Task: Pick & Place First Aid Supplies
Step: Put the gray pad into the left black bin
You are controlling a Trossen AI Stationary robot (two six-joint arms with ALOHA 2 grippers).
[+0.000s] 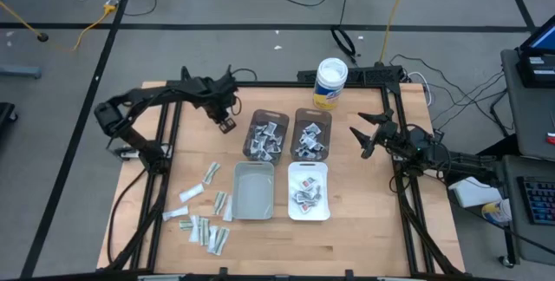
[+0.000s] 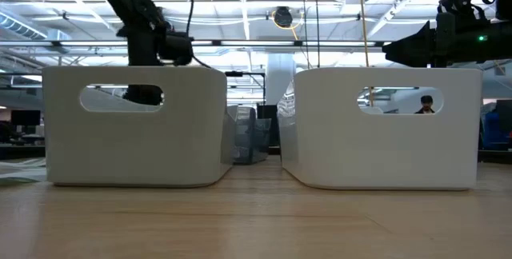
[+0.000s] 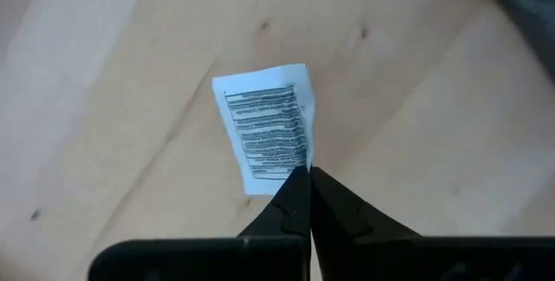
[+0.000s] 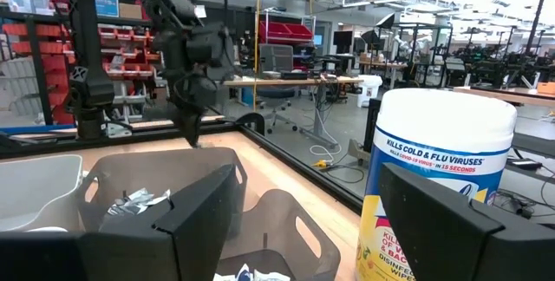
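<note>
My left gripper (image 1: 227, 126) points down over bare wood just left of the far bins, shut on a small white first aid packet (image 3: 264, 129) with black print. More first aid packets (image 1: 205, 216) lie loose on the near left of the table. Others fill two grey bins (image 1: 266, 133) (image 1: 310, 133) and a white bin (image 1: 308, 192). My right gripper (image 1: 360, 138) waits open and level at the right, beside the far bins, with nothing between its fingers (image 4: 451, 220). My left gripper pinches the packet by one long edge, near a corner (image 3: 300, 161), between its two fingertips (image 3: 290, 196). The fingers come from above, pointing down. The packet sticks out past the tips, printed face up, above the wood.
A pale grey bin (image 1: 253, 190) stands next to the white bin at the near middle. A white round tub with a yellow label (image 1: 330, 83) stands at the far edge. Bare wood lies along the near edge and at the right.
</note>
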